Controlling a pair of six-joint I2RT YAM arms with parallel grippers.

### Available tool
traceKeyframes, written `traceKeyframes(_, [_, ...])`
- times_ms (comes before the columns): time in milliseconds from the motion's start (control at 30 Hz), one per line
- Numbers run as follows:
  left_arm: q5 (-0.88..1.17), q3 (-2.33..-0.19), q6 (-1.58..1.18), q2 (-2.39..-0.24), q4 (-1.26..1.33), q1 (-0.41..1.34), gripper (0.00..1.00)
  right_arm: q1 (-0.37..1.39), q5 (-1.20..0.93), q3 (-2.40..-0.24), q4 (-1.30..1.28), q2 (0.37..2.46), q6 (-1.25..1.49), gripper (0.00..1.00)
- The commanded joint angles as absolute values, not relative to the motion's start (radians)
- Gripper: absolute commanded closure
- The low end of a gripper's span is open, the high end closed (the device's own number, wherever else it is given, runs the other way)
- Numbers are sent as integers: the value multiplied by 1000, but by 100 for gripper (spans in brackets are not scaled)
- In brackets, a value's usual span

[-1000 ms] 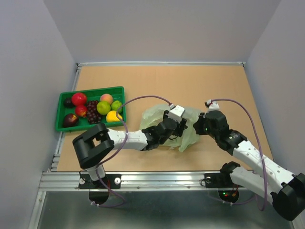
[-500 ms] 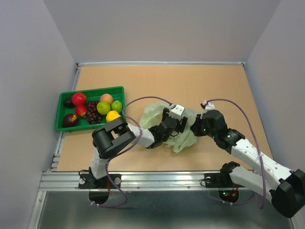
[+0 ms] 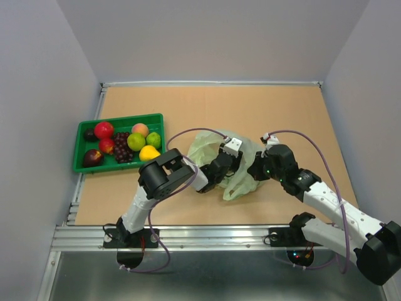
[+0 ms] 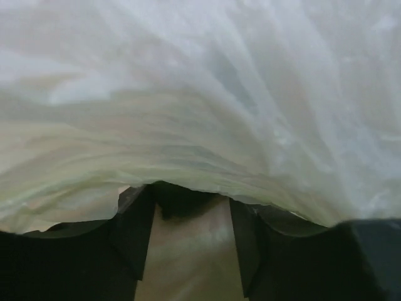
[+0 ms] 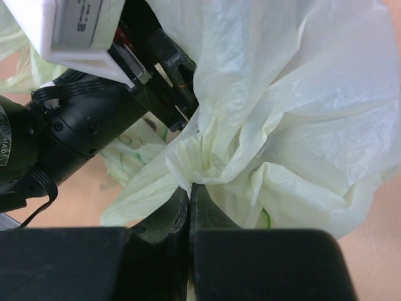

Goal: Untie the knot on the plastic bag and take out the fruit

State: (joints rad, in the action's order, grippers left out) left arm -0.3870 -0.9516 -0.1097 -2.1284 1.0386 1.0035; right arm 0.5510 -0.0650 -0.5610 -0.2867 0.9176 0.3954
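**Overhead and wrist views.** A shallow rectangular green plastic tray [image 3: 119, 119] sits at the left edge of the tan board tabletop [image 3: 282, 113].

- **Fruit:** The tray holds the fruit. These include a bright red apple [image 3: 103, 130], a round lime-green piece [image 3: 136, 142] and a yellow pear-shaped piece [image 3: 149, 152] at the tray's near right corner. Beside them are a dark purple grape bunch [image 3: 121, 145] and an orange-pink peach [image 3: 140, 130].
- **Bag:** The thin, translucent, pale lime-green plastic bag [image 3: 238, 182] lies crumpled on the table to the right of the tray, apart from it.
- **Left gripper:** The left gripper [image 4: 188, 197] enters the bag from the tray side. Its two dark fingers [image 4: 135, 232] stand spread apart. Bag film drapes over their tips, and nothing is clamped between them.
- **Right gripper:** The right gripper [image 5: 190, 194] works at the side of the bag farther from the tray. Its fingers are pressed together, pinching a bunched fold of the bag.
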Motion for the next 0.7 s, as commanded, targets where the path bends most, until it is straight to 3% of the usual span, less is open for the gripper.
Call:
traceKeyframes(0, [-357,-985,-100,-2140,1166,1005,47,557,-89,-612,-262,907,380,100])
traceKeyframes(33, [-354,-970,-100,-2138,1184,1005,68,555,-83,-614,-264,908,380,100])
traceKeyframes(100, [-354,-948,-100,-2131,1206,1005,81,557,-74,-617,-262,908,380,100])
traceKeyframes(233, [-341,-890,-91,-2091,1230,1005,99,557,-32,-626,-262,910,374,100])
traceKeyframes(667, [-232,-614,-175,-1758,1089,1040,100,557,287,-733,-262,968,351,100])
